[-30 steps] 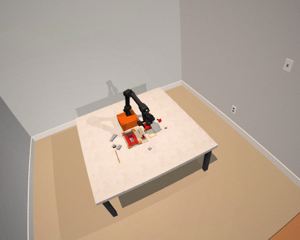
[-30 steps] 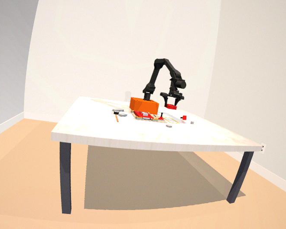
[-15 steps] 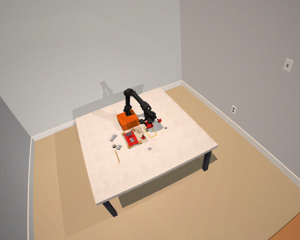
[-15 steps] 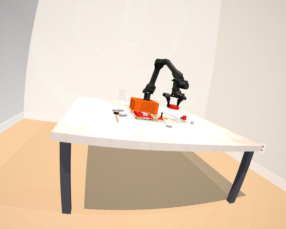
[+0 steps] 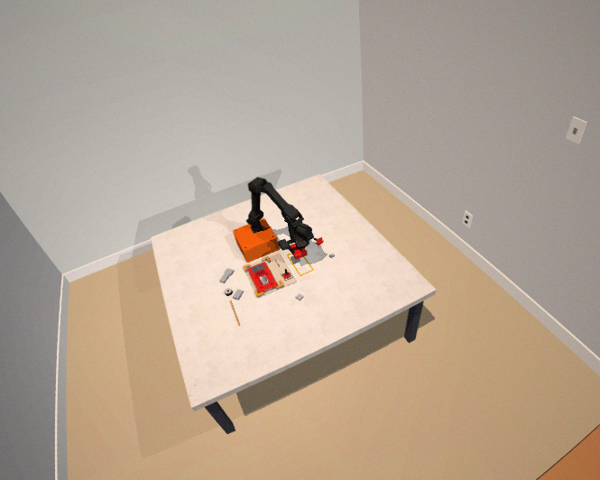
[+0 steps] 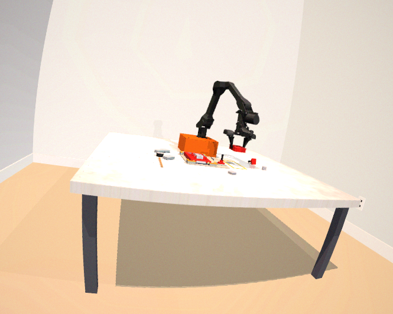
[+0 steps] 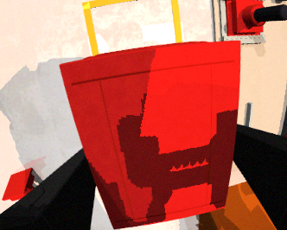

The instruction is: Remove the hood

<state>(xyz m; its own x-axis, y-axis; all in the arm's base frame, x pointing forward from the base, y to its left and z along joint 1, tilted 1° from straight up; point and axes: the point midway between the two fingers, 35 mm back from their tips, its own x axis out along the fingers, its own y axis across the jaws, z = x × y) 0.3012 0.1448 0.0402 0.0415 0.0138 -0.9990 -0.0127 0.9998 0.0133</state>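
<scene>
Exterior view: gripper (image 6: pixel 238 147) (image 5: pixel 300 251) clamped on red hood (image 6: pixel 237 149) (image 5: pixel 300 253) (image 7: pixel 163 130), raised above table (image 6: pixel 196 189) (image 5: pixel 310 330). Wrist view adds hood's lined panel, fingers at both sides; yellow marked area (image 7: pixel 177 22) (image 5: pixel 309 272) (image 6: pixel 243 168) partly hidden there, full car (image 5: pixel 263 278) (image 6: pixel 197 157) only in top/ext. views.

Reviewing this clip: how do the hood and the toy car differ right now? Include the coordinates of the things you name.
The hood (image 5: pixel 300 253) (image 6: pixel 237 149) (image 7: pixel 185 99) is held up in the gripper (image 6: pixel 238 147); the car (image 5: pixel 262 276) (image 6: pixel 197 157) sits low on its board. The hood is a plain panel with thin grooves, while the car carries a grey block on top. Both are red.
</scene>
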